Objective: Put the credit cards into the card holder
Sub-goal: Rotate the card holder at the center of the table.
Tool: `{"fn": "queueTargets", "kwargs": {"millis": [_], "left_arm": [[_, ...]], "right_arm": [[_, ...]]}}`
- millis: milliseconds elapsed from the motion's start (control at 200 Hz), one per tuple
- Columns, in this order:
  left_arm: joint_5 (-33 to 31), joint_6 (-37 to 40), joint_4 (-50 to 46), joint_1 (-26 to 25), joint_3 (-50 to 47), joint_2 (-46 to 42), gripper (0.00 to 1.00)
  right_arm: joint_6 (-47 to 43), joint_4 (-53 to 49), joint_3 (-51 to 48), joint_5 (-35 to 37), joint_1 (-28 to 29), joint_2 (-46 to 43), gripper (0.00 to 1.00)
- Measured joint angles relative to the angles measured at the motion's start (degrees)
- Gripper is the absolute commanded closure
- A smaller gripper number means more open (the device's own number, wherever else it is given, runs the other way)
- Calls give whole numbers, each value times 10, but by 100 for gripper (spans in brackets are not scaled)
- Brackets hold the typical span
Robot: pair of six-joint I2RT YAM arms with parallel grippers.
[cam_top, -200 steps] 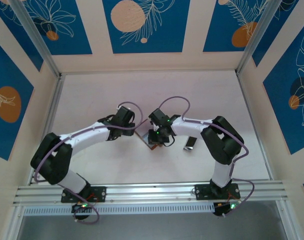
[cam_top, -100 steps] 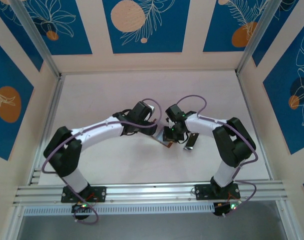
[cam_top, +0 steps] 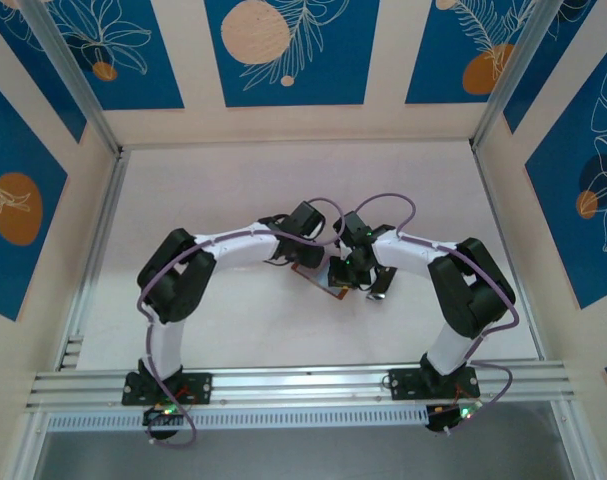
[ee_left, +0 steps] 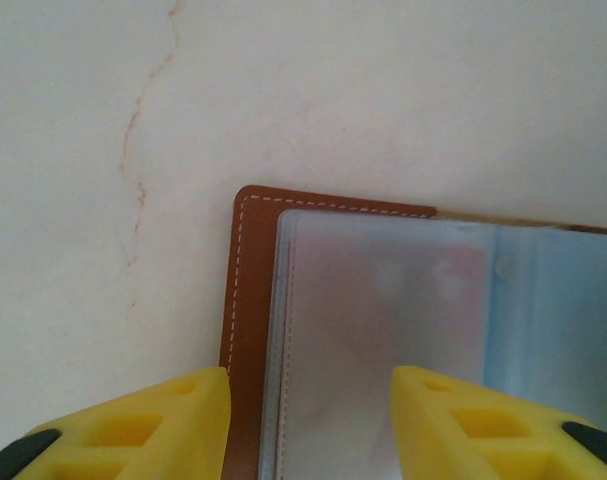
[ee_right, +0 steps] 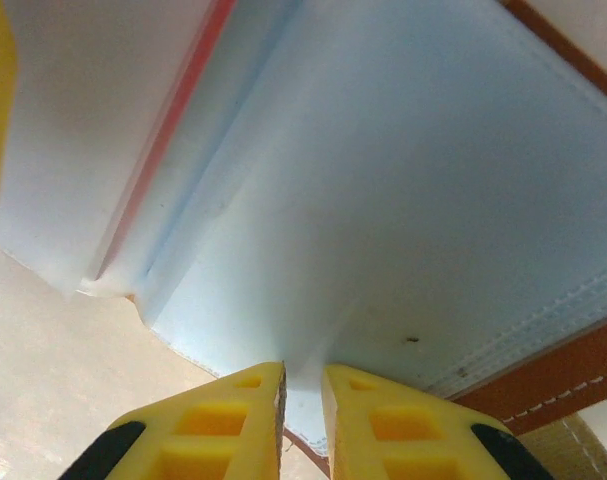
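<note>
While the bench (cam_top: 283, 180) carries the card holder (cam_top: 326, 288) open at centre, step in hand reads as spreading a pocket: right tool (ee_right: 303, 400) pinched narrow on its bluish leaf, left tool (ee_left: 308, 415) straddling its brown edge, jaws apart. Next move likely: fetch the credit card (cam_top: 380, 285) at its 3 o'clock.

Can't see most of card holder (cam_top: 332, 290) from top; cropped rt & btm in L wrist view; blurred, cropped in R wrist view.
</note>
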Motion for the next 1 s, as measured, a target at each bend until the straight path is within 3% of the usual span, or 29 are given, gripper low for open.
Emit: {"fn": "queueTargets", "kwargs": {"millis": [405, 875, 1000], "left_arm": [[-25, -15, 67, -6, -65, -13, 62], [-62, -152, 164, -24, -236, -118, 63], [-72, -176, 166, -30, -254, -132, 63]], "right_arm": [[-12, 3, 13, -15, -15, 14, 80], [-57, 48, 27, -32, -6, 29, 79], [-56, 47, 31, -26, -5, 8, 72]]}}
